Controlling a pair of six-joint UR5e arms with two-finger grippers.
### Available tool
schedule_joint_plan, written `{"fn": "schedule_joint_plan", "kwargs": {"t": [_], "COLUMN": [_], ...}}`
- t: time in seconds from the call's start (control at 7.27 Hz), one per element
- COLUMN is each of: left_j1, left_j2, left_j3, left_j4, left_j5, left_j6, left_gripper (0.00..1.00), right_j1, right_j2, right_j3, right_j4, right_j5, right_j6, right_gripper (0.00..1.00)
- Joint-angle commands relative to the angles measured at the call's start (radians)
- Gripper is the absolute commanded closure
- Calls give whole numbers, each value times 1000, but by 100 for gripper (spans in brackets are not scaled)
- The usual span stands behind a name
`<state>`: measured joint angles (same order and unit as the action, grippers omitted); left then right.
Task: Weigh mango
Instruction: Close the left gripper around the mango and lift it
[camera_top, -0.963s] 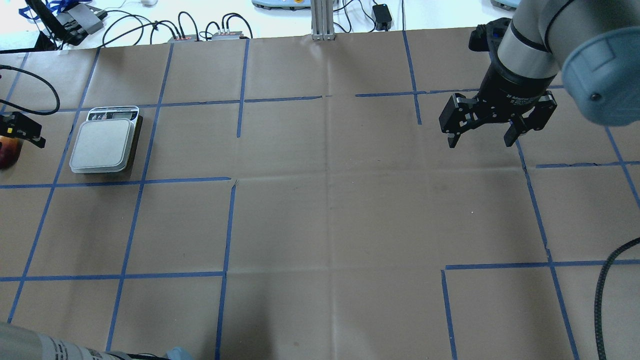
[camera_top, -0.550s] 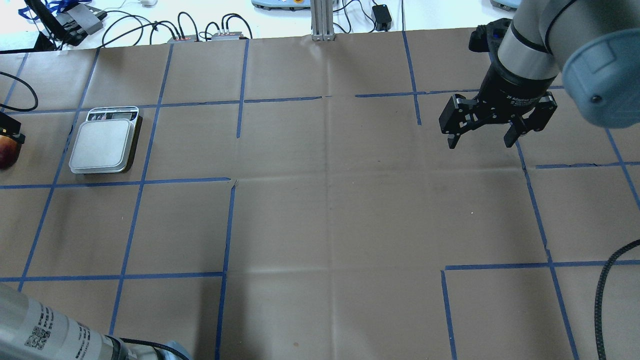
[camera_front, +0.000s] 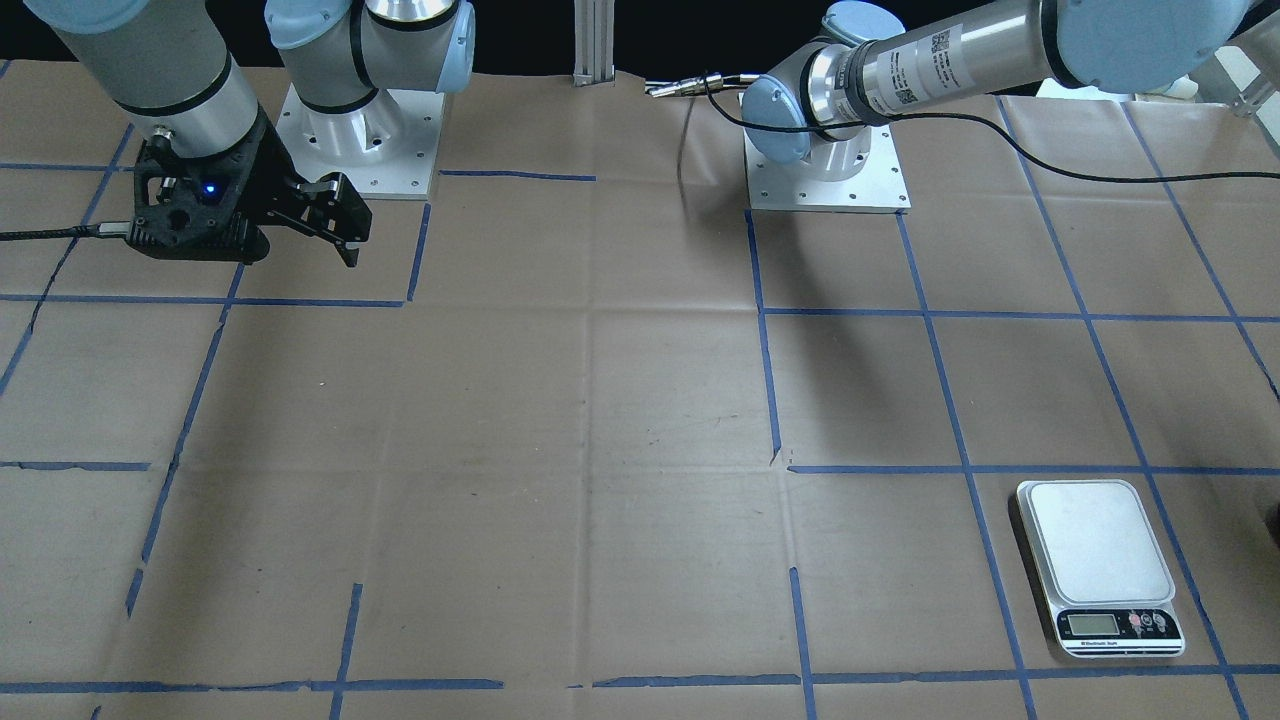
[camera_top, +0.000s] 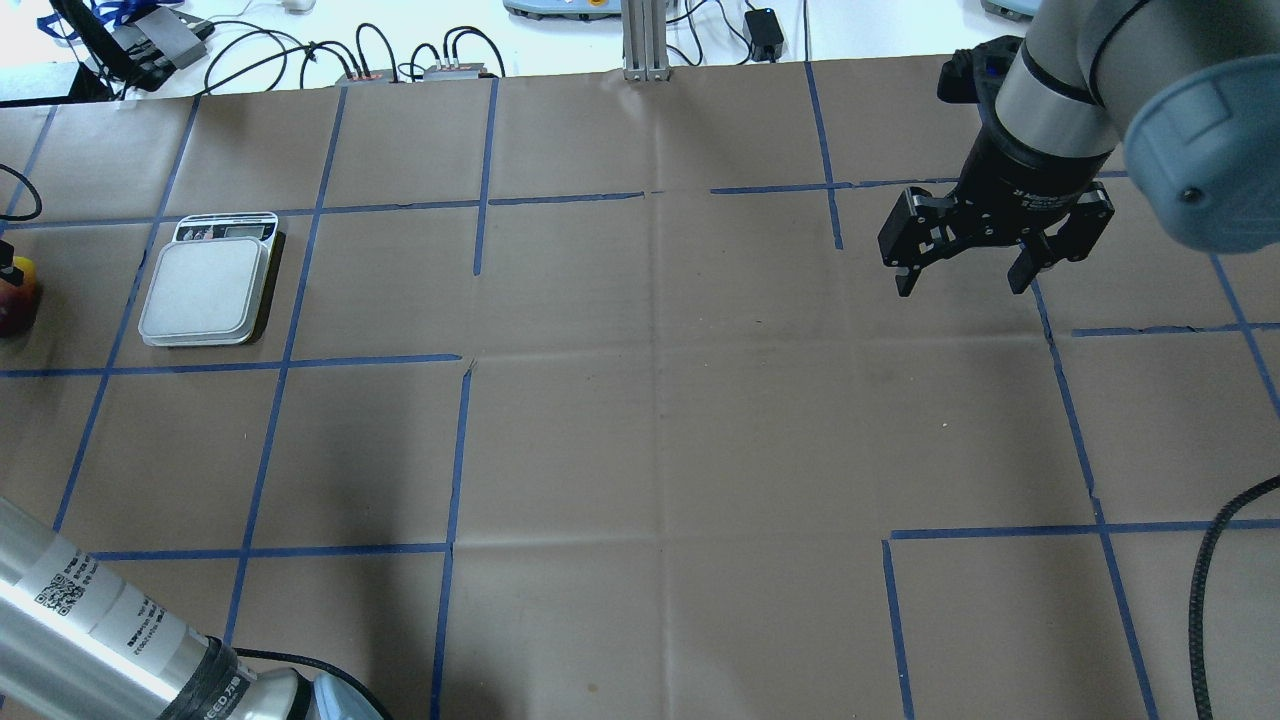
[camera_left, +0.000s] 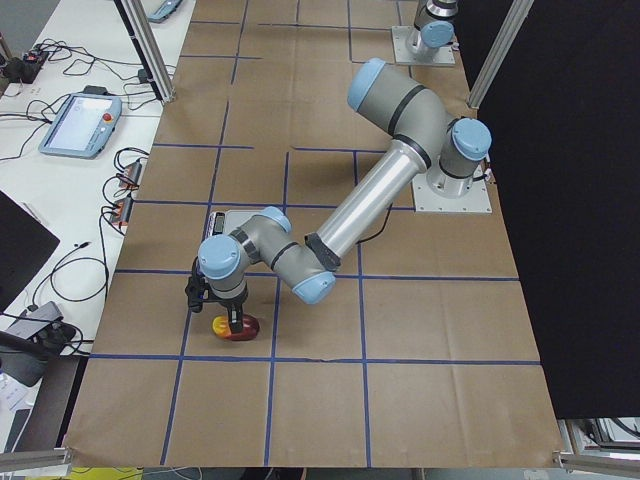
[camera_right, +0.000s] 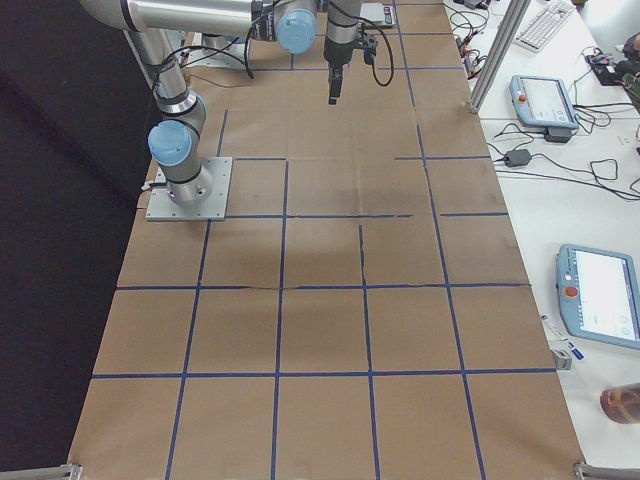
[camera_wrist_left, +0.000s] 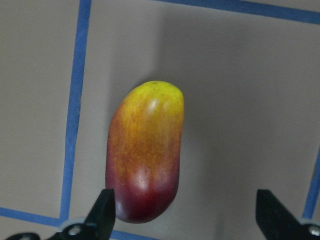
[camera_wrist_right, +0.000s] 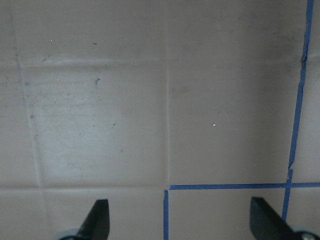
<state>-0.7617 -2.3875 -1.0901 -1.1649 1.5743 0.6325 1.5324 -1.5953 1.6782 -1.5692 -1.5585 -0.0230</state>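
Spread wide over the smooth red-to-yellow oval mango (camera_wrist_left: 145, 155), which lies beside one finger, the left gripper (camera_wrist_left: 182, 200) seems to be lining up a grasp. The right gripper (camera_top: 960, 288) waits released, empty.

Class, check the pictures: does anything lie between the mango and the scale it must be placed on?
Nothing visible does. Only a bare strip of table separates the mango from the scale.

The left arm (camera_left: 370, 200) bends low over the brown surface (camera_left: 440, 330), its pincer (camera_left: 213, 310) pointing down just over the mango (camera_left: 240, 328), near a tape line (camera_left: 300, 358).
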Motion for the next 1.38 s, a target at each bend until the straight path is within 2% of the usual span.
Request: {"fn": "schedule_joint_plan", "kwargs": {"t": [0.0, 0.28, 0.41, 0.69, 0.83, 0.96, 1.1, 1.24], "left_j1": [8, 13, 13, 15, 15, 15, 13, 12], "left_j2": [-45, -71, -87, -97, -102, -101, -98, -81], "left_j3": [33, 45, 47, 49, 55, 55, 53, 53], "left_j4": [4, 4, 5, 5, 4, -10, -12, -30], "left_j5": [7, 7, 6, 7, 3, 3, 6, 4], "left_j6": [3, 4, 4, 0, -2, -7, -7, -7], "left_gripper": [1, 1, 11, 12, 29, 67, 82, 89], "right_j1": [0, 0, 0, 0, 0, 0, 0, 0], "right_j2": [0, 0, 0, 0, 0, 0, 0, 0], "right_j3": [0, 0, 0, 0, 0, 0, 0, 0], "right_j4": [0, 0, 0, 0, 0, 0, 0, 0], "right_j5": [0, 0, 0, 0, 0, 0, 0, 0], "right_j6": [0, 0, 0, 0, 0, 0, 0, 0], "right_gripper": [0, 0, 0, 0, 0, 0, 0, 0]}}
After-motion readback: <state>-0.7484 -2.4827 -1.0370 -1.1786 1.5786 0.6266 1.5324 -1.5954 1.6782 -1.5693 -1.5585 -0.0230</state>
